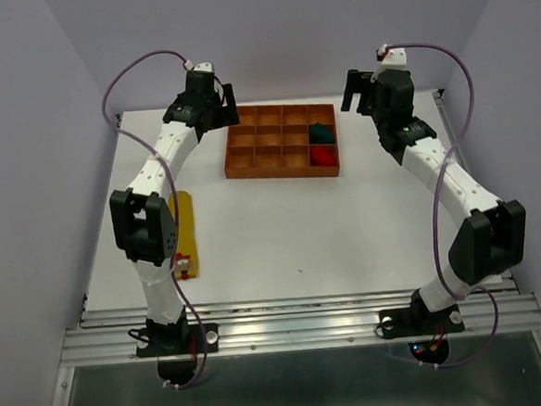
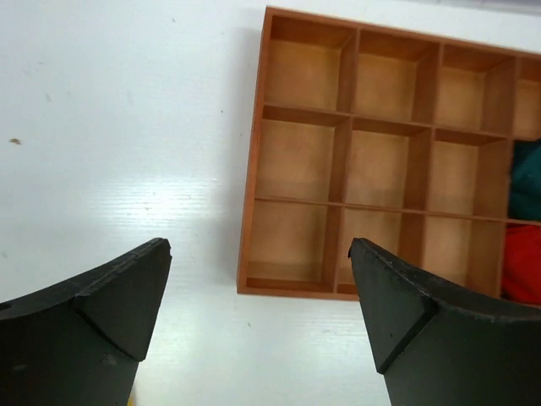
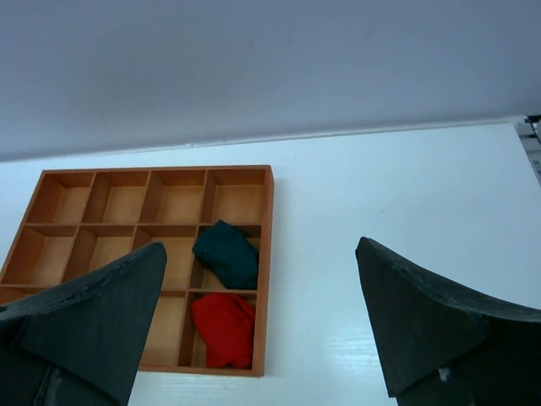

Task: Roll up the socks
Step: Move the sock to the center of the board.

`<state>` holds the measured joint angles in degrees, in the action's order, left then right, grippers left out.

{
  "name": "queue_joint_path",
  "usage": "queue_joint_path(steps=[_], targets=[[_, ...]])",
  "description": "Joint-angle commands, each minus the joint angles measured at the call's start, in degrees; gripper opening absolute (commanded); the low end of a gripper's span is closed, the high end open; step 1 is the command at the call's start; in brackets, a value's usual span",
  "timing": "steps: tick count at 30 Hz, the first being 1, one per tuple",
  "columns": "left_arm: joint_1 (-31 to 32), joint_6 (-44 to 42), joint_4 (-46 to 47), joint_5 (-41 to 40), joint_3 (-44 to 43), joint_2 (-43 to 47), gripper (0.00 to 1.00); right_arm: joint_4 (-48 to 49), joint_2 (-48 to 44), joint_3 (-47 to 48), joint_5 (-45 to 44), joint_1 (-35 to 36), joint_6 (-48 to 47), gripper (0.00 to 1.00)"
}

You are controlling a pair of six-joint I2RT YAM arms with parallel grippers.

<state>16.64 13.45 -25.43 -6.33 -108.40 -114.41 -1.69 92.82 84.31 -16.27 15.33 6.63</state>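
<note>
Socks: yellow sock (image 1: 186,229) lies flat and unrolled by the left arm base. Red sock (image 1: 322,156), then teal sock (image 1: 320,133), sit bundled in the tray's (image 1: 282,172) right column. Left gripper (image 2: 258,249) and right gripper (image 3: 258,249) are both wide open and empty. Looks like two done, one left.

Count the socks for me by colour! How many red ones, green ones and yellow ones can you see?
Red sock, bundled in the tray: 1
Dark green sock, bundled in the tray: 1
Yellow sock, flat on the table: 1
Total: 3 socks
</note>
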Motion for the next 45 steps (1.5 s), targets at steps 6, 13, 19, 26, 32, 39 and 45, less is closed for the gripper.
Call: queue_joint_path(steps=[6,13,19,26,32,39,45], targets=[[-0.3,10.2,1.2,-6.9,20.5,29.3,0.99,1.9,-26.5,-20.7,-1.9,-0.4,14.4,1.00],[-0.4,25.8,-2.0,-10.1,46.2,49.6,0.99,-2.8,-39.5,-34.8,11.6,-0.4,16.7,1.00],[-0.4,34.1,-5.0,-13.3,58.1,57.4,0.99,-1.8,-48.6,-44.1,12.2,-0.4,22.8,1.00],[-2.6,37.6,-5.3,-14.9,64.4,53.3,0.99,-6.2,-50.1,-46.0,15.3,-0.4,22.8,1.00],[-5.6,36.3,0.7,-14.2,66.2,48.1,0.99,-6.8,-46.8,-46.4,18.0,-0.4,21.8,1.00],[-8.0,35.9,5.0,-10.4,67.3,38.6,0.99,-8.2,-45.3,-45.8,16.5,-0.4,20.7,1.00],[-7.3,37.7,9.2,-3.7,71.7,35.0,0.99,-8.8,-46.5,-46.1,14.0,-0.4,20.5,1.00]])
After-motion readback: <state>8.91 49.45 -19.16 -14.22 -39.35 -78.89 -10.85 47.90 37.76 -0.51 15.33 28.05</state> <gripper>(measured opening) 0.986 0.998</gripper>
